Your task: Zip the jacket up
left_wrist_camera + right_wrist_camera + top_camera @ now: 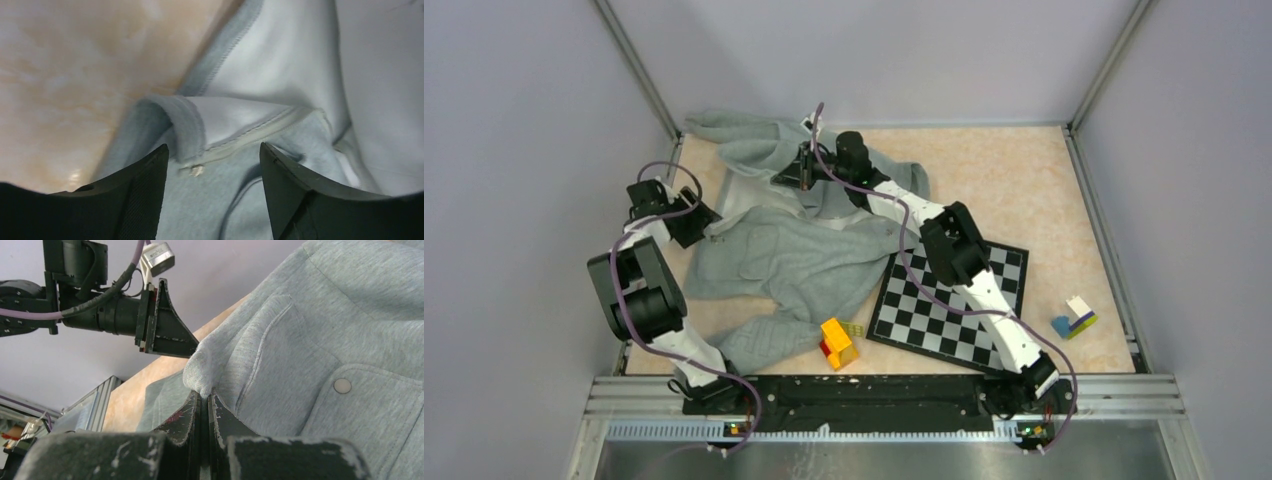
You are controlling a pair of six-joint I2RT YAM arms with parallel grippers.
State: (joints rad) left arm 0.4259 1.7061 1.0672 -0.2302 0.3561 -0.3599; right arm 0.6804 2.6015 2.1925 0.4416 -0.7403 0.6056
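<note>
The light grey jacket (794,260) lies rumpled on the table's left and middle. My left gripper (707,222) is open at the jacket's left edge. In the left wrist view (214,155) its fingers straddle a folded hem and a pale zipper seam (250,135) with a small metal piece (196,170) at its end. My right gripper (796,175) is at the jacket's far part, shut on a pinched fold of jacket fabric (202,375). One finger of the left gripper (170,335) shows in the right wrist view, close to that fold.
A black-and-white chessboard (949,295) lies right of the jacket, partly under the right arm. A yellow and red block (837,342) sits at the jacket's near edge. A blue, white and green block stack (1074,317) sits at the right. A snap button (342,385) is on the jacket pocket.
</note>
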